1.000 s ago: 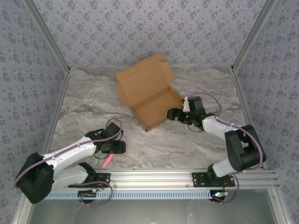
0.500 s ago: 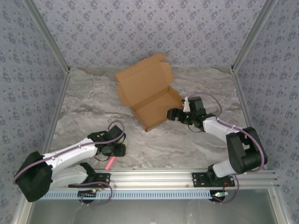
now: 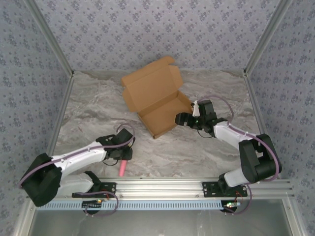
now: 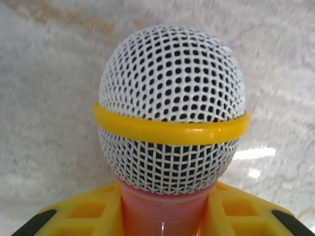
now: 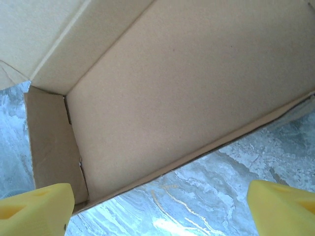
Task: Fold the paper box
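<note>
The paper box [image 3: 153,97] is brown cardboard, a shallow tray with its lid flap standing open toward the back, at the middle of the table. In the right wrist view its inner floor and left wall [image 5: 172,88] fill the upper part. My right gripper [image 3: 183,119] stands open just off the tray's right front wall, with marble table between its yellow fingers [image 5: 37,209]. My left gripper [image 3: 124,156] is at the front left, shut on the pink handle of a toy microphone [image 3: 121,168]. The microphone's mesh head with a yellow ring [image 4: 170,108] sticks out past the left gripper [image 4: 165,219].
The marble table [image 3: 197,152] is walled by patterned panels on the left, back and right. An aluminium rail [image 3: 167,186] with both arm bases runs along the near edge. Open marble lies between the two grippers, in front of the box.
My left gripper has shifted a little to the right and closed round the microphone's handle, and the microphone has swung to point at the near edge. The right arm and the box have hardly moved.
</note>
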Controlling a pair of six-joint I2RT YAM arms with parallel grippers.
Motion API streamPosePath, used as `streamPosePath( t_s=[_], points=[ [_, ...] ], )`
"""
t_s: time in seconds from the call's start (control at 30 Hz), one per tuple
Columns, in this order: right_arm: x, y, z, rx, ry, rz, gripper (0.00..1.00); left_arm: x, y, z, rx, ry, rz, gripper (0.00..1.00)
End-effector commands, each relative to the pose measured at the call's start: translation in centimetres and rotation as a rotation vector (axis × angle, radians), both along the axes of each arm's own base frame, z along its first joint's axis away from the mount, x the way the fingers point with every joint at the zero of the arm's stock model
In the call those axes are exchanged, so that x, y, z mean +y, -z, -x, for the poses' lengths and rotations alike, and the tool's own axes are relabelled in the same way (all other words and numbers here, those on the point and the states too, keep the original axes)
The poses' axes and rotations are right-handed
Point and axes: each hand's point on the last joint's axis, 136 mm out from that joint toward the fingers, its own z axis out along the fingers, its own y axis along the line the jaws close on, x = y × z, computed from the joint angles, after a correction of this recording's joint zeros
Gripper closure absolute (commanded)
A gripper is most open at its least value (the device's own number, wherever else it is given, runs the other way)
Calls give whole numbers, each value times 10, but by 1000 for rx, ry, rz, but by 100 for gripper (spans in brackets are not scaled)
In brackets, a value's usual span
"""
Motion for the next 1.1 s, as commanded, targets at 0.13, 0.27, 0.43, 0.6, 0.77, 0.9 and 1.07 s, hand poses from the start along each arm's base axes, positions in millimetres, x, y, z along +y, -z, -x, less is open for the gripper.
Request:
streamPosePath(
  t_s=[0.13,0.27,0.43,0.6,0.77,0.9,1.07],
  points=[
    [-2,-16,-1,-31,-8,30,7,-16,-15,-59,-102,53,-20,68],
    [-8,-24,1,-46,-3,48,7,-23,-46,-82,-173,74,-21,69],
    [-21,-41,-2,-75,-8,96,7,-46,-116,-111,-329,137,47,70],
    [-46,-67,-11,-125,30,123,6,-90,-159,-139,-402,268,122,70],
    [-70,-87,-13,-164,78,148,6,-135,-163,-172,-397,404,134,72],
    [-73,-88,-11,-160,81,146,6,-170,-151,-199,-326,467,132,72],
    [-82,-80,-8,-147,101,176,6,-197,-122,-216,-228,543,80,74]
  ],
)
